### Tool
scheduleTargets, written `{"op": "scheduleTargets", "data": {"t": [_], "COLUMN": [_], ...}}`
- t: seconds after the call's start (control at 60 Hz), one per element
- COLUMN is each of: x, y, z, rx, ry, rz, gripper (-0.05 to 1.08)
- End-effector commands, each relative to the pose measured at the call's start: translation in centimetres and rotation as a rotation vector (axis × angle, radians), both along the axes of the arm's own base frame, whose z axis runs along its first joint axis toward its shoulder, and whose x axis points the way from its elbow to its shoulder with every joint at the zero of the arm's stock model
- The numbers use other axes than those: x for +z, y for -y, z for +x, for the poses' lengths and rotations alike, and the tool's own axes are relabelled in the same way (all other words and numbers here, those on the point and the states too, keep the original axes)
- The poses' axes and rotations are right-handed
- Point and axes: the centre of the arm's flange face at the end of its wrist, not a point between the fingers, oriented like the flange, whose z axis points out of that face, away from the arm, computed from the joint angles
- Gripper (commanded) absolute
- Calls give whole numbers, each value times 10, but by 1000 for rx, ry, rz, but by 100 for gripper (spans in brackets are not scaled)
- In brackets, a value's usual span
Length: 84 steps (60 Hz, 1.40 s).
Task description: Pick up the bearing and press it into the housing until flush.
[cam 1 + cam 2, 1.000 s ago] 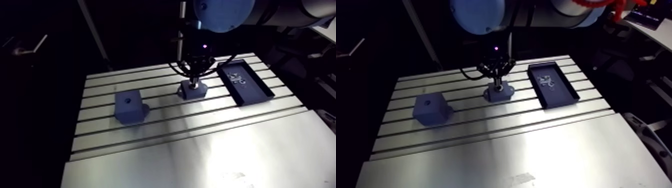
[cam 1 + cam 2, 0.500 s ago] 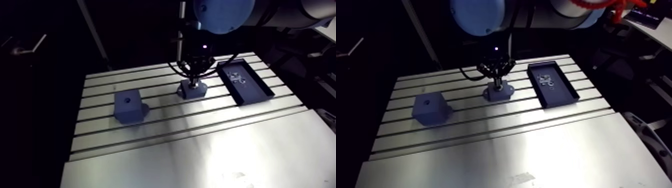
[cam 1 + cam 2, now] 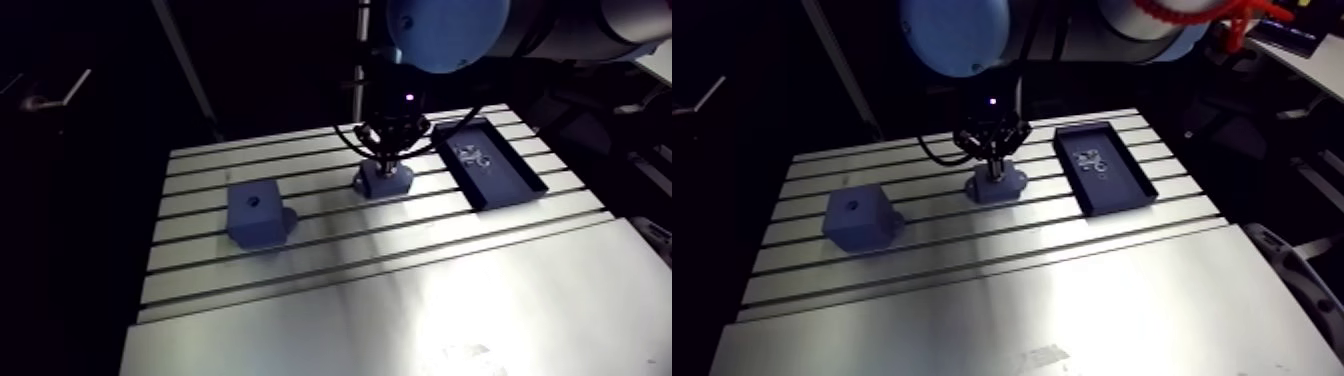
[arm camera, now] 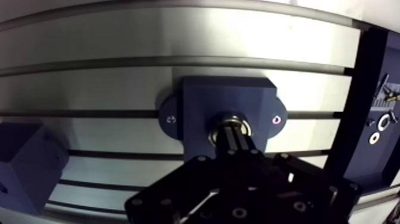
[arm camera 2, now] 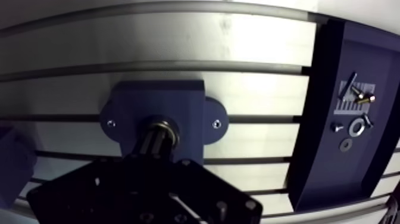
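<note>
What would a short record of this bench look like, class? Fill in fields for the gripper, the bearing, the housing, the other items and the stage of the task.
gripper: gripper with fingers shut together, tips down on the bearing
bearing: bearing, a metal ring sitting in the housing's bore; flush or not, cannot tell
housing: housing, blue, two flange ears, on the slotted table
block: block, blue, hole on top, apart from the housing
tray: tray, dark, holding screws and washers, on the housing's other side
stage: pressing
</note>
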Motion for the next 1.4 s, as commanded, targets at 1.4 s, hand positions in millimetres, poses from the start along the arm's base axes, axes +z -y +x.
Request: {"op": "scheduleTargets", "data": {"t": [1.4], "x": [-7], "y": [1], "z": [-3], "rx": [10], "ry": [-7], "rz": [0], "gripper": [108]}}
